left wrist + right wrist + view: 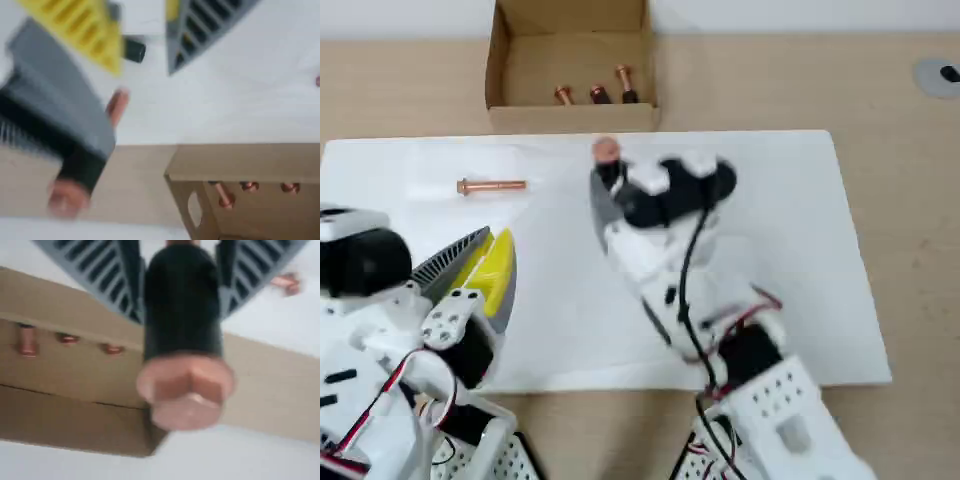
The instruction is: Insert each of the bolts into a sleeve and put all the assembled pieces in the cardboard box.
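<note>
- Copper bolt in a black sleeve (182, 335), pinched between the right gripper's (182, 315) fingers: blurred, with the end toward the wrist cut off by the edge.
- Three copper-headed pieces (67, 339) in the brown cardboard box (65, 415) ahead of it: sleeves too blurred to tell.

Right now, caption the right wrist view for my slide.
Right gripper holds a sleeved bolt beside the cardboard box containing three assembled pieces.
</note>
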Controlling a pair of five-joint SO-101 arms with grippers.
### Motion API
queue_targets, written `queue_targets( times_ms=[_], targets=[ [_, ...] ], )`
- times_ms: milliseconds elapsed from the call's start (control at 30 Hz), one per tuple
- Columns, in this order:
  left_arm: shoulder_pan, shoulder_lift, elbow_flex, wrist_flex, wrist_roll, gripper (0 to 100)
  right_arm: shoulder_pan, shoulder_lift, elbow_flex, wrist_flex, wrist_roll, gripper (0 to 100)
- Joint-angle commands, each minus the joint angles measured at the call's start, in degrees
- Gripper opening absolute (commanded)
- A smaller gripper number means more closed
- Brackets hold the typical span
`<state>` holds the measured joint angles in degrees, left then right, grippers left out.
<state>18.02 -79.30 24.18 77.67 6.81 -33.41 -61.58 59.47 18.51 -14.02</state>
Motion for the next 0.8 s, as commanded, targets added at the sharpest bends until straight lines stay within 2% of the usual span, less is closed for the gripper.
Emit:
queue_targets(
  times_ms=[0,367,567,767],
  targets=[
    [-2.9,2.33,-1.49,-0.09,-1.67,0,3.38,9.19,-12.88,-1.23,-0.79,0.9],
    [-22.15,3.03,4.13,-0.18,-2.81,1,5.85,43.74,-46.2,-1.67,-0.79,0.9],
    [-27.69,3.03,9.49,-0.18,-3.43,1,8.31,65.36,-67.12,-1.32,-0.79,0.9],
    [-32.44,3.03,11.69,-0.26,-9.93,1,10.51,86.81,-89.45,-1.23,-0.79,0.9]
  ],
)
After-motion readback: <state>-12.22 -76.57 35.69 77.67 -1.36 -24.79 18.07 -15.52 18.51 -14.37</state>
